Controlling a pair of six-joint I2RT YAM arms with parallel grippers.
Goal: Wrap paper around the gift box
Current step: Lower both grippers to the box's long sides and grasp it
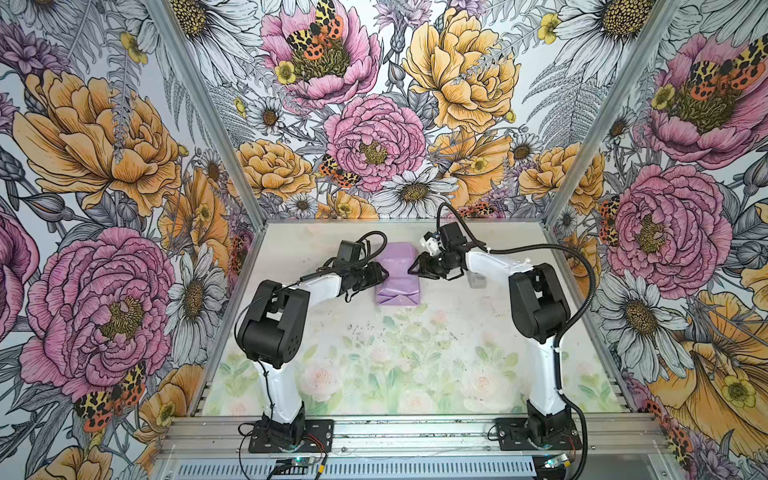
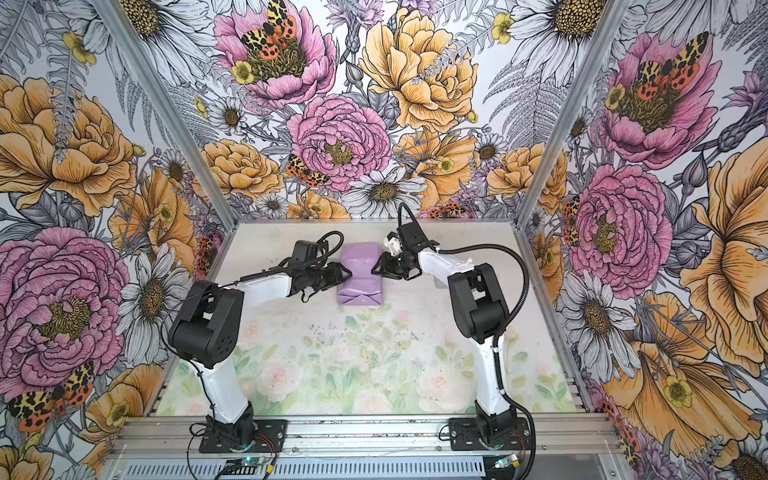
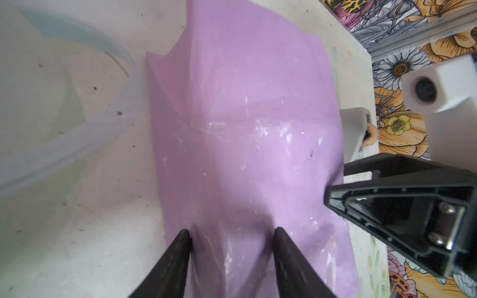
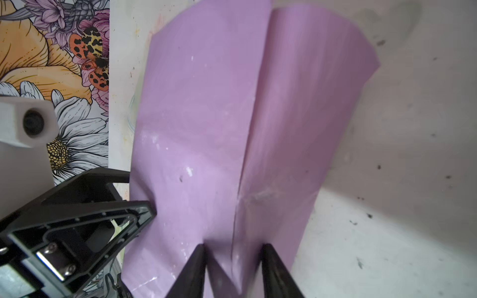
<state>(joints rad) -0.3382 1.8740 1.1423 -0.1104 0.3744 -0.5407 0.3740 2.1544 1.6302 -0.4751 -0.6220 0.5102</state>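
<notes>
The near surface (image 1: 374,361) is bare, leaving free room to move. Beyond it, the gift box (image 1: 397,293) lies under the paper (image 1: 397,255), its near end already folded into triangular flaps. At the parcel's waist the left gripper (image 1: 385,276) and right gripper (image 1: 414,265) press in from opposite sides, jaws partway apart astride a pucker of paper. Whether they pinch it I cannot tell. The far end flares unfolded, so closing it seems next, with scant room before the back wall (image 1: 374,199).
</notes>
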